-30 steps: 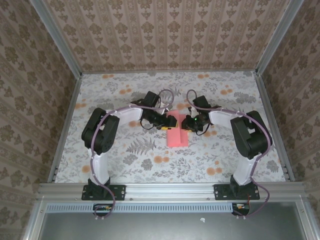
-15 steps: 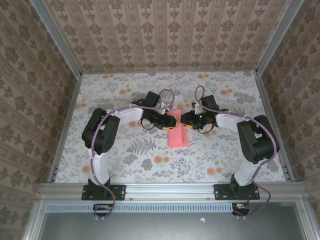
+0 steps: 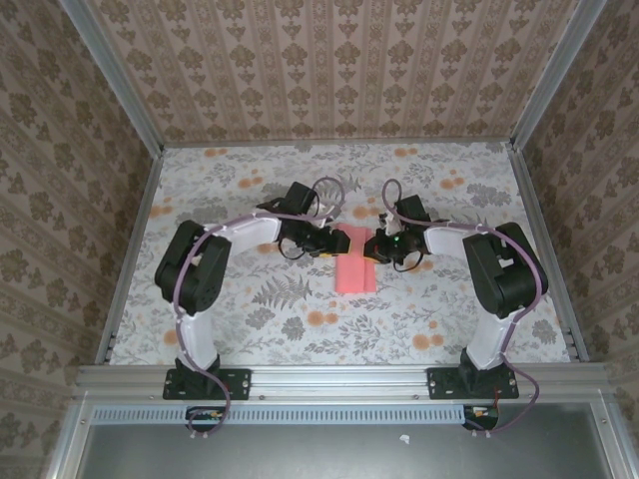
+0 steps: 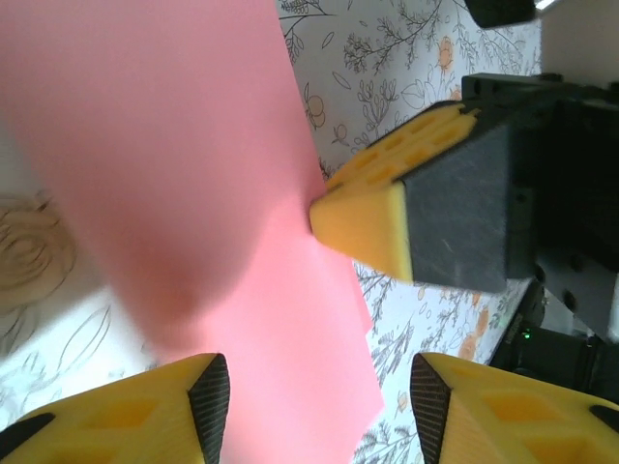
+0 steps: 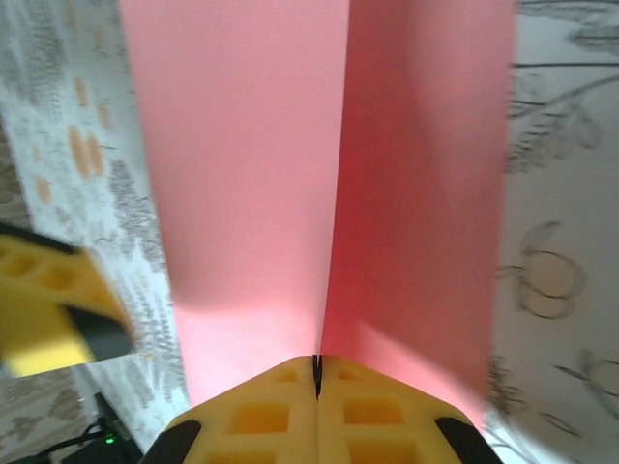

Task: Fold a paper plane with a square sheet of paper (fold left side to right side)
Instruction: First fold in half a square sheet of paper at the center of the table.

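Both elbows have shifted slightly in the last half second, the left arm's (image 3: 190,274) outward to the left and the right arm's (image 3: 499,269) back in; the paper has not moved. On the flowered table (image 3: 250,319) the paper (image 3: 356,269) lies mid-table between the two wrists as a tall pink strip, already doubled. From the right wrist, a straight crease runs up it.

The left gripper (image 4: 314,406) stands with jaws well apart, straddling the near left part of the paper and gripping nothing. The right gripper (image 5: 316,372) is closed tight, its tip at the crease in the middle of the paper. Whether it nips a layer cannot be told.

The step in hand looks like carrying the left side over to the right. It should go best if the right tip holds the sheet down as an anchor while the left jaws close on the left edge alone. That edge should be matched to the right edge before any crease is pressed. Thin paper will likely slide or buckle if dragged.
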Controlling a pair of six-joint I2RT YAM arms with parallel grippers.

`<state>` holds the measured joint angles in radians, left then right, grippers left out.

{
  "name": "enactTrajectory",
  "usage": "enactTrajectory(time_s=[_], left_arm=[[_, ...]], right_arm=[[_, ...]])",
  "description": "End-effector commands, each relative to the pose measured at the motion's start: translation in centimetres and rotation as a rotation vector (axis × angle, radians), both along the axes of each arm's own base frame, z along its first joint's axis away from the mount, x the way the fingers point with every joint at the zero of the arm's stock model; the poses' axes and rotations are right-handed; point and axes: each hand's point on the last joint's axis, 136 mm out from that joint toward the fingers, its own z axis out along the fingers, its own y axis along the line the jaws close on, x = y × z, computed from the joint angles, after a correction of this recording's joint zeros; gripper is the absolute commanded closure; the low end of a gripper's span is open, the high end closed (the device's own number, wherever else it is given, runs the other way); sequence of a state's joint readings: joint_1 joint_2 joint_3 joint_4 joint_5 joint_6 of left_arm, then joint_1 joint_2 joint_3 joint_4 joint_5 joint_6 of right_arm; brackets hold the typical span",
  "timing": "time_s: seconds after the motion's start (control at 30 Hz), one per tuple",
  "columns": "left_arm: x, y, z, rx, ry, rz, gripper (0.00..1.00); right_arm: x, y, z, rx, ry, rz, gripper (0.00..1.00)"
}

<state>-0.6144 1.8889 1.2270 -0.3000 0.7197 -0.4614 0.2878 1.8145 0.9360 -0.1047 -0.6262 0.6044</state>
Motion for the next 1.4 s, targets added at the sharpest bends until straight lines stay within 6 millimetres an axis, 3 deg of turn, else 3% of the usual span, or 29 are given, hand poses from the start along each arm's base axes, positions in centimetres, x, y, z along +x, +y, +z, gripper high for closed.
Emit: enactTrajectory(time_s=[0.0,0.13,0.4,0.73,0.93,1.13,1.37], left_arm=[[0.3,1.8,0.8,0.07,-0.059,0.073,0.41],[-0.1,2.0,-0.8,0.113,-0.032,0.089,0.39],[0.3,0.2,-3.0,0.163,-0.004,0.088,0.37],[0.6,-0.5,-5.1,0.232,0.015,0.094,0.45],[0.4,0.0,-6.6,0.29,0.024,0.098,0.5],[0.3,0.3,-7.3,0.314,0.027,0.103,0.5],[0.1,0.1,-7.6,0.323,0.035,0.088,0.5]], right_arm=[[0.5,-1.8,0.5,-0.11,-0.033,-0.022,1.0],[0.8,-2.5,0.6,-0.156,-0.047,-0.035,0.99],[1.0,-2.6,0.4,-0.167,-0.043,-0.034,0.98],[0.9,-2.2,0.3,-0.156,-0.034,-0.013,0.93],[1.3,-3.1,1.4,-0.202,-0.084,-0.03,0.73],[1.5,-6.2,2.8,-0.319,-0.165,-0.117,0.5],[1.4,-7.3,4.3,-0.341,-0.227,-0.167,0.46]])
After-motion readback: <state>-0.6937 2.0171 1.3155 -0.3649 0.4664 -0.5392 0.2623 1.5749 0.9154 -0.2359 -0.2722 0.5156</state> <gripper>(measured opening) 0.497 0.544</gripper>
